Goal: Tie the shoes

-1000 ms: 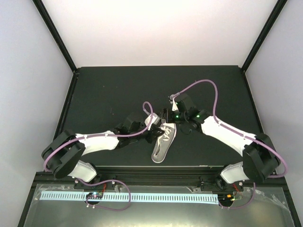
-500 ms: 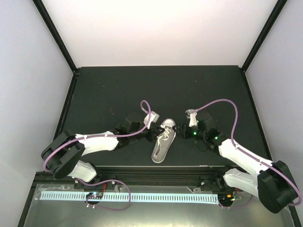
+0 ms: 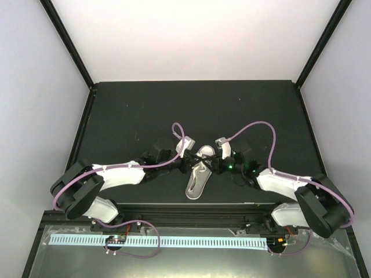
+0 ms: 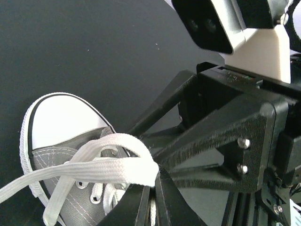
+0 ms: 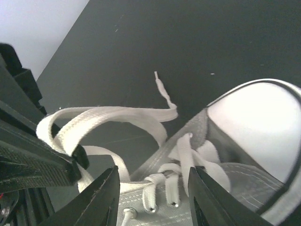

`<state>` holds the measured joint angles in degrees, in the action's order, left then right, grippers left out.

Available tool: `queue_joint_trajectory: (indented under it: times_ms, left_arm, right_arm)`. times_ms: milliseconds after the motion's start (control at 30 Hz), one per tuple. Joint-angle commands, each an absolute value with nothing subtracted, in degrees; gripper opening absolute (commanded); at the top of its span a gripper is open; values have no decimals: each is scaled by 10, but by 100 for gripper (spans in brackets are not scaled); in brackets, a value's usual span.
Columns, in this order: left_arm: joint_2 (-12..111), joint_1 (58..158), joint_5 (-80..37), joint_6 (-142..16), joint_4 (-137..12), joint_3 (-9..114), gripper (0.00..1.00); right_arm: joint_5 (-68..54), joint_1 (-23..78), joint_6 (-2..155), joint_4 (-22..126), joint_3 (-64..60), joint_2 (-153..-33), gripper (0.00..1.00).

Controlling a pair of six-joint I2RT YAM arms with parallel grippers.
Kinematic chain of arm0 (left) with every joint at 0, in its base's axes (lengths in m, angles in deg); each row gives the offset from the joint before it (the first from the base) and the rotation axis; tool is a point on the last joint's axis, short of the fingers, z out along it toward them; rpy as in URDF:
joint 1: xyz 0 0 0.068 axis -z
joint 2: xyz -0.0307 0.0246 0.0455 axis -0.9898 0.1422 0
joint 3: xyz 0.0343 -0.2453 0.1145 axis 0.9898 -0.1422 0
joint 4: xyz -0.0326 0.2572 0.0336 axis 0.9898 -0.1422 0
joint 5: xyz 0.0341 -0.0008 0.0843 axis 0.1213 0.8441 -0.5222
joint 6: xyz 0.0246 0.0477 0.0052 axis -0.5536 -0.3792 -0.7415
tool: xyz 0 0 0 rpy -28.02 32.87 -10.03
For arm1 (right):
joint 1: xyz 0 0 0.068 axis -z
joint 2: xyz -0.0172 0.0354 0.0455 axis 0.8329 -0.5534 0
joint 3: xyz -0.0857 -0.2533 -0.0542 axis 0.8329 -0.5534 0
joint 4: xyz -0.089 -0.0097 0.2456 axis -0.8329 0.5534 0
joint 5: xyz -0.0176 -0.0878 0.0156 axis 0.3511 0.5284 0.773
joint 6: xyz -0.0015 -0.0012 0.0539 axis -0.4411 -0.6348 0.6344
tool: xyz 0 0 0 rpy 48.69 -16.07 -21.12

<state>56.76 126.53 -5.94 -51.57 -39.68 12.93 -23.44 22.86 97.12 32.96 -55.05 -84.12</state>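
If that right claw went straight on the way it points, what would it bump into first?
The right gripper would likely meet the crossed laces on the grey sneaker first, though depth is unclear.

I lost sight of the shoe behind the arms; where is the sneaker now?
In the top view the sneaker lies mid-width near the table's front edge, between the left tool, shut on its laces, and the right tool.

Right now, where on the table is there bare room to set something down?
The far half of the table, from the sneaker to the back wall, is bare, both corners included. It is crowded at the sneaker, where the left tool and right tool meet over the laces; the left arm and right arm fill the near edge.
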Motion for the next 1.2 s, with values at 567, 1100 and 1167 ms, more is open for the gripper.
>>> queue_joint_trajectory:
  times_ms: [567, 1100, 1167]
  left_arm:
    - [565, 1267, -51, -517, -385, 144, 2]
    - [559, 1267, -55, -518, -395, 143, 1]
    - [555, 1267, -61, -519, -398, 140, 2]
  right_arm:
    - [-217, 195, 927, 202, -503, -974, 34]
    - [-213, 196, 917, 146, -503, -997, 4]
    - [-207, 196, 921, 133, -514, -985, 2]
